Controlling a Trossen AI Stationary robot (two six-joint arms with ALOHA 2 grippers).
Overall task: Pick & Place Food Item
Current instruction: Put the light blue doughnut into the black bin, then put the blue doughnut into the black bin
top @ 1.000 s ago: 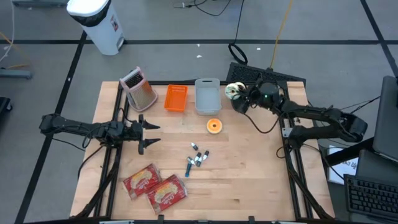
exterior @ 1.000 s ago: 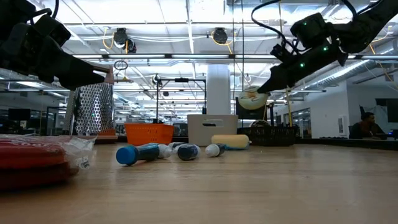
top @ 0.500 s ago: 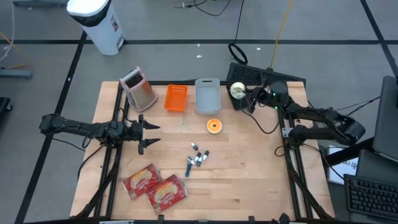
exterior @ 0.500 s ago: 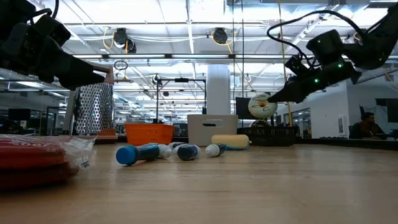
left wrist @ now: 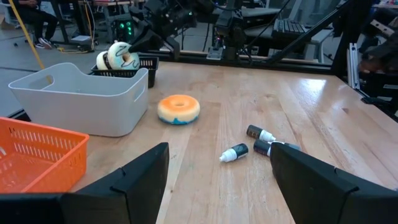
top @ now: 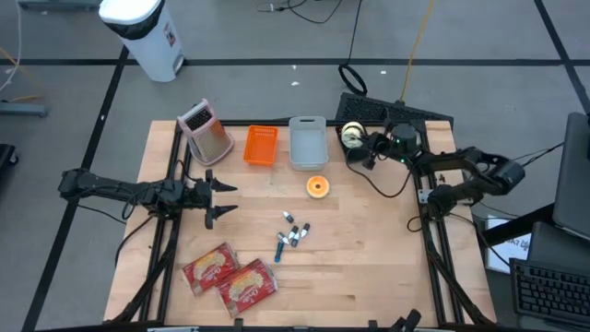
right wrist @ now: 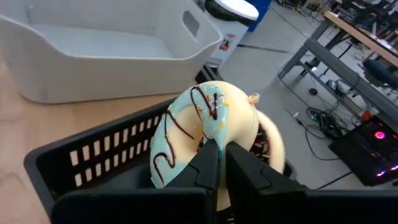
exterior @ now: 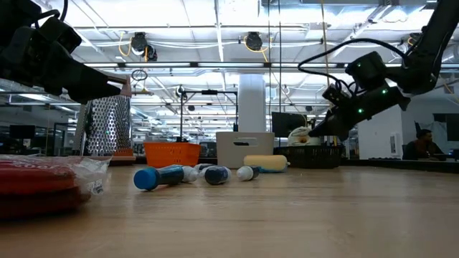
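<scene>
The left gripper (top: 221, 194) waits wide open at the table's left edge. At the far right, the right gripper (top: 355, 143) pinches a pale frosted donut (right wrist: 202, 127) over the black basket (right wrist: 87, 165).

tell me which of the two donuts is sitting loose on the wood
The orange-topped donut, lying flat on the wooden table before the grey bin. The pale blue chocolate-drizzled donut is clamped in the right gripper over the black basket.
</scene>
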